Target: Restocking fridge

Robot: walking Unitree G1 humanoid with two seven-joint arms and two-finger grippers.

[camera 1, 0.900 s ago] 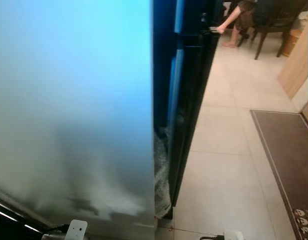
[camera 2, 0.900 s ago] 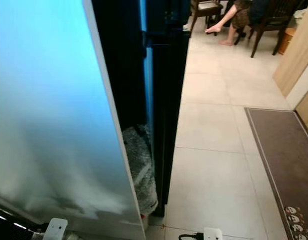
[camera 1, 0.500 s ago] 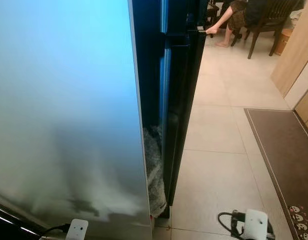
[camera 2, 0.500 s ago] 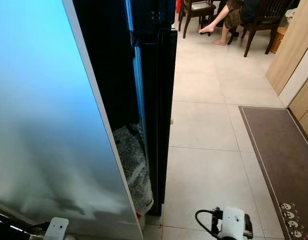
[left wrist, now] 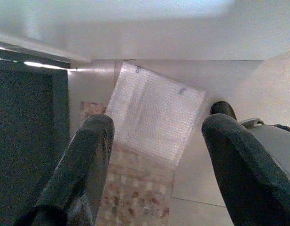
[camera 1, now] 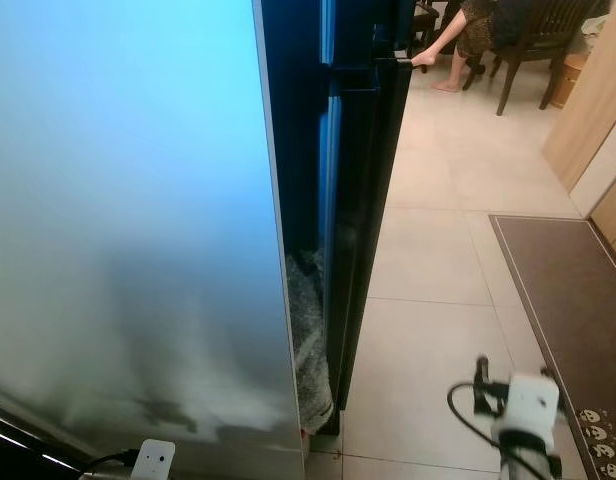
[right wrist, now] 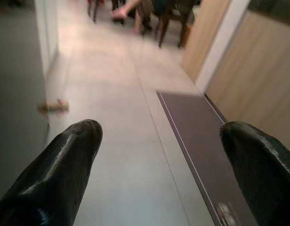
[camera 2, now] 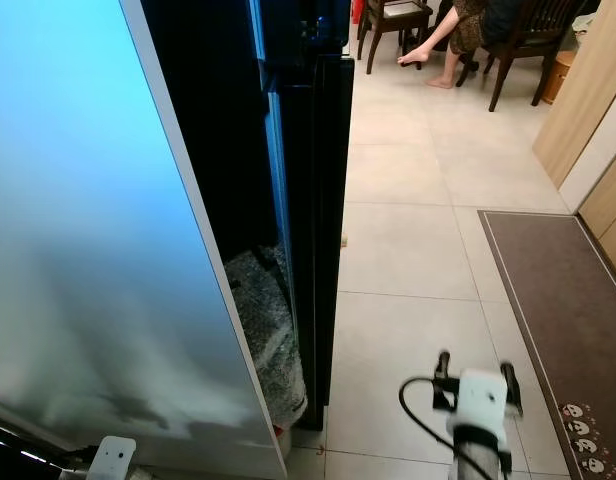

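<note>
Standing close against the fridge door (camera 1: pixel 138 220), the robot has bare tiled floor (camera 2: pixel 418 250) beyond the right gripper (right wrist: pixel 159 155), with a brown mat (right wrist: pixel 201 136) ahead of its spread, empty fingers. Under the left gripper (left wrist: pixel 157 141), likewise spread and holding nothing, the wrist view shows a bubble-wrap sheet (left wrist: pixel 157 117) lying below the door's lower edge.

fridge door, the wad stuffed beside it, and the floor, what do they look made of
Fridge door: apparently frosted glass or satin panel, with soft blue-to-grey sheen. Wad: looks like bubble wrap, with translucent dimpled texture, as on the sheet in the left wrist view. Floor: large matte beige tiles with visible grout lines.
</note>
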